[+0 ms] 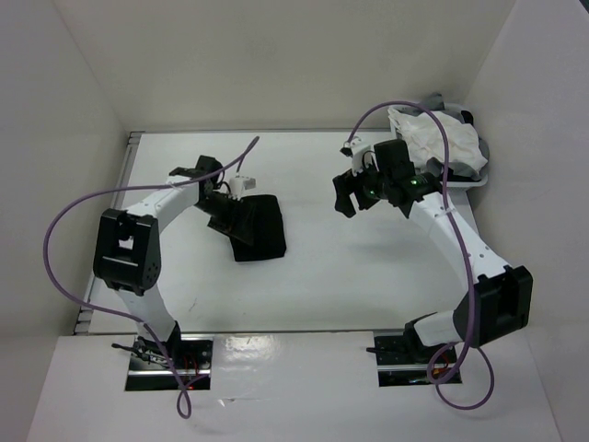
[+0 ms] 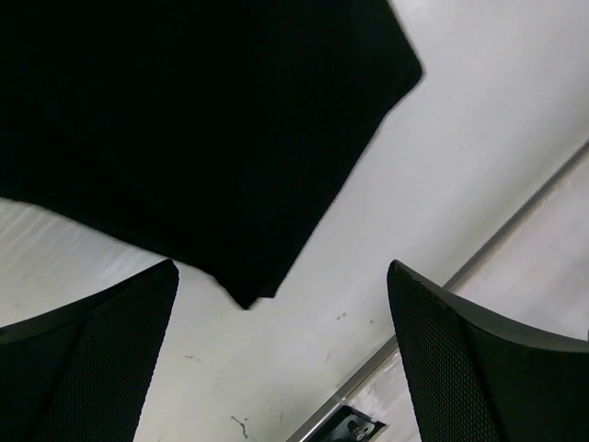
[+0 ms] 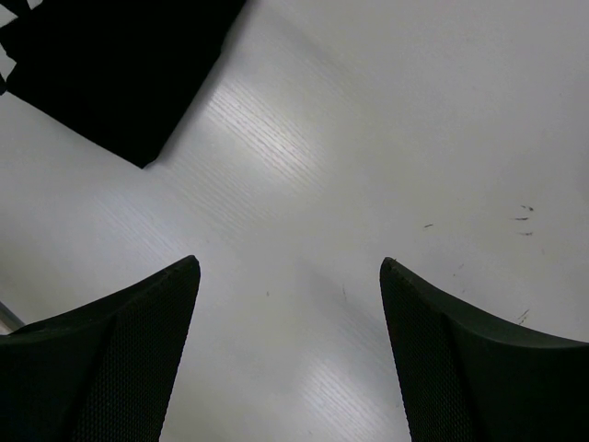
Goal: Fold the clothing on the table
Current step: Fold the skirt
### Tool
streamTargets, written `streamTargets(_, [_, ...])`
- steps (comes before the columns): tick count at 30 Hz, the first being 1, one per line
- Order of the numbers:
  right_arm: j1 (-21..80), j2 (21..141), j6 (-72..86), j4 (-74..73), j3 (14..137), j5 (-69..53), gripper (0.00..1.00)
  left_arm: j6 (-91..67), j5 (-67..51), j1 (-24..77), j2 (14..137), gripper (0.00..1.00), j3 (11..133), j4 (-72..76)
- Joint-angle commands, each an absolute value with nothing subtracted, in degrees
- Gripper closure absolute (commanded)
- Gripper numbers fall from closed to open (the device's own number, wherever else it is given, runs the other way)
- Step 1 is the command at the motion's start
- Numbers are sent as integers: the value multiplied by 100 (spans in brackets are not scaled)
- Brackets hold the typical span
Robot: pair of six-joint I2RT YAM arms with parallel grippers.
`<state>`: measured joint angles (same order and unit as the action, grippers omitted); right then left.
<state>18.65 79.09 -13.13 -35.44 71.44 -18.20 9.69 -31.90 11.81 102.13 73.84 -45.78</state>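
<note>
The black clothing lies in a compact folded rectangle left of the middle of the white table. My left gripper hovers at its left edge, open and empty. In the left wrist view the clothing fills the upper left, and one corner points down between the spread fingers of that gripper without touching them. My right gripper hangs open over bare table well to the right of the clothing. Its wrist view shows the gripper empty, with a clothing corner at the top left.
A small basket holding a white garment sits at the table's far right corner, just behind the right arm. White walls enclose the table on three sides. The table's metal edge strip runs close to the left gripper.
</note>
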Motion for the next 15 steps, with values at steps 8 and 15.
streamTargets(8, [1854,7761,-1073,-3130,7040,-1328,17,387,-2119,546,9574,0,7514,-4553])
streamTargets(15, [1706,7437,-449,-2856,7040,-90,5,-131,-1539,-25,7034,0,7349,-3886])
